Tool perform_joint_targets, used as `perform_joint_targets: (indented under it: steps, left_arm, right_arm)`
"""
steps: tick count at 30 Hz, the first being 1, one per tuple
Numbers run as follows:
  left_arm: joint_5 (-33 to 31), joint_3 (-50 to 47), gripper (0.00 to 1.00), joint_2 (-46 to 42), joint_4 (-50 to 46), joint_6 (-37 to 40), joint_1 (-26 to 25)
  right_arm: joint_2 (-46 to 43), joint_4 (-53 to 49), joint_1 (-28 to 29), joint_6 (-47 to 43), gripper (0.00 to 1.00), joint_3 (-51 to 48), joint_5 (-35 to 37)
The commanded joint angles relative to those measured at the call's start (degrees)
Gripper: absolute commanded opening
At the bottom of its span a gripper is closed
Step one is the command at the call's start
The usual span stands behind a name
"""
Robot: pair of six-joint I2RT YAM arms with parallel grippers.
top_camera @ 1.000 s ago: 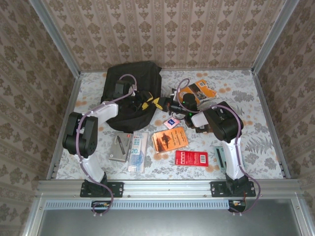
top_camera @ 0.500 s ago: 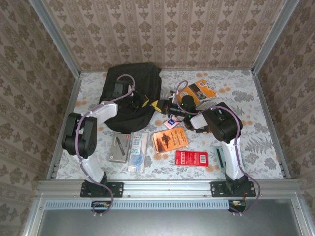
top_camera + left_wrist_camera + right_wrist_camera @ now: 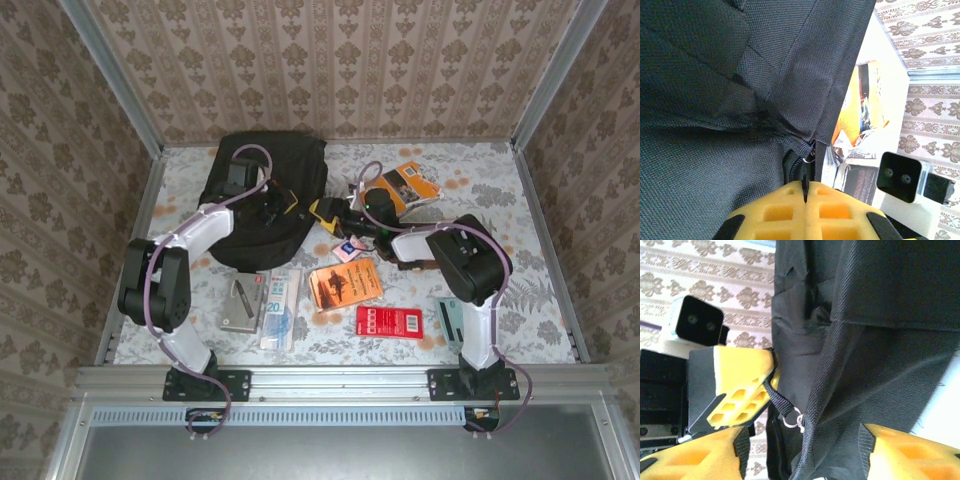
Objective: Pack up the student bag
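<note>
At the right-hand edge of the bag (image 3: 265,190), both arms meet over the zip. The bag lies at the far left of the desk (image 3: 500,200), close to the rear wall, with books and stationery spread in front of it and to its right. The left fingers (image 3: 806,200) are pressed fully together on the zipper pull (image 3: 805,175), a short black tab that vanishes into the seam between them. The right fingers (image 3: 910,450) stand wide apart, straddling a fold of the bag's fabric without clamping anything.

Several things could go wrong from here. The tab is thin and pinched near the tips, so a tug off the line of the zip may slide it free. The bag is soft and the right fingers hold nothing, so a hard pull may drag the whole bag instead of running the slider. Loose cloth bunched beside the slider could jam it. The two sets of fingers sit just beside each other and could knock together.

From the left wrist, the pinch itself is plain, with an orange book (image 3: 862,107) beyond the bag's edge. From the right wrist, the tab's metal ring (image 3: 791,419) and the open gap show clearly. From above, both are too small to judge, but the bag's place and a waiting red box (image 3: 390,322) are clear.
</note>
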Motion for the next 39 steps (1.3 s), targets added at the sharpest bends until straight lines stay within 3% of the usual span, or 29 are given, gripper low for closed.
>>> perform_joint_targets:
  steps: [1,6,16,20,24,27,29,30,39]
  left_arm:
    - [-0.87,2.20,0.00,-1.94,-1.62,2.61,-0.80]
    - [-1.11,2.47,0.00,-2.78,-3.03,4.10,-1.67]
    - [-1.26,3.75,0.00,-2.66,-4.81,5.48,-1.96]
    - [-1.13,4.10,0.00,-2.61,-5.01,5.78,-2.13]
    - [-0.95,4.37,0.00,-2.20,-5.21,6.03,-2.35]
    - [-0.77,4.81,0.00,-1.79,-5.59,6.53,-2.47]
    - [-0.91,5.33,0.00,-1.64,-6.23,6.82,-2.47]
    - [-0.97,5.63,0.00,-1.67,-6.49,7.02,-2.41]
    - [-3.40,9.95,0.00,-3.34,-12.01,10.45,-2.05]
  right_arm:
    - [-4.35,-13.88,-1.15,-5.92,0.63,1.27,5.45]
    - [-2.89,-40.14,-1.32,-15.13,0.63,14.61,7.39]
    - [10.53,-68.26,-0.49,-21.50,0.63,41.12,8.23]
    - [15.23,-74.49,0.30,-23.08,0.61,49.12,9.77]
    - [17.80,-74.86,0.49,-22.35,0.42,52.19,9.45]
    - [19.26,-73.63,0.57,-20.61,0.22,53.42,8.73]
    - [19.10,-72.08,0.57,-18.92,0.03,53.06,9.55]
    - [18.46,-70.76,0.57,-18.03,0.00,52.21,10.24]
    - [2.60,-48.62,0.40,-6.61,0.00,31.61,24.07]
